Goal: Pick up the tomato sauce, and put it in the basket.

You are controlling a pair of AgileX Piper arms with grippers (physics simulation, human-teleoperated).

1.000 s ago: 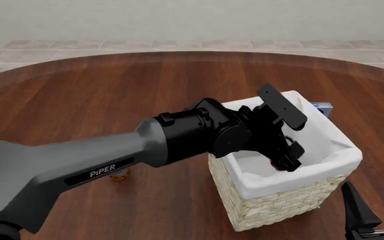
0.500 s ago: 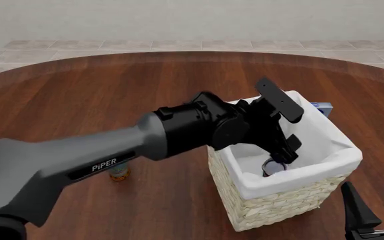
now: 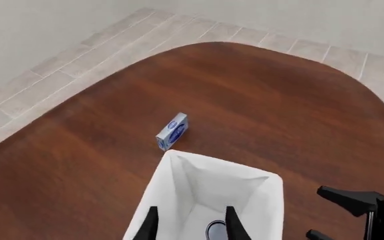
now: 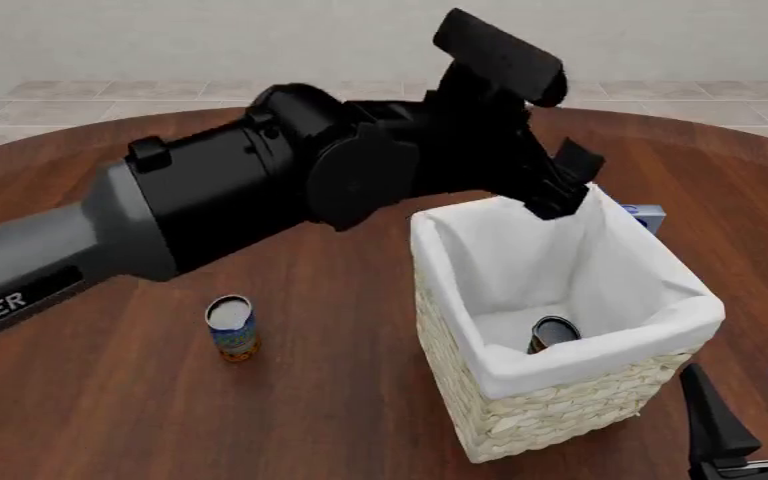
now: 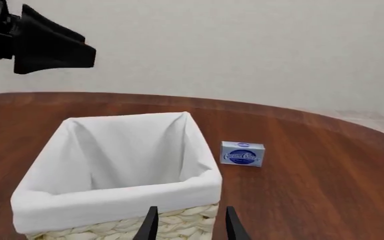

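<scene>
The tomato sauce can [image 4: 554,332] lies inside the basket [image 4: 558,415] on its floor, silvery top showing; it also shows in the left wrist view [image 3: 215,230]. My left gripper [image 4: 560,190] is open and empty, raised above the basket's far rim. In its own view [image 3: 190,227] it looks down into the basket [image 3: 172,185]. My right gripper [image 4: 751,405] is open and empty, low at the front right of the basket. In its own view [image 5: 190,225] it faces the basket [image 5: 112,200], whose white inside shows there.
A blue-and-orange can [image 4: 231,328] stands on the table left of the basket. A small blue box [image 4: 644,213] lies just behind the basket, also in the left wrist view [image 3: 172,131] and the right wrist view [image 5: 243,153].
My left gripper has let go of the tomato sauce can inside the basket and risen up and out, clear of the rim. The can stays in the basket. The right arm has not moved.
</scene>
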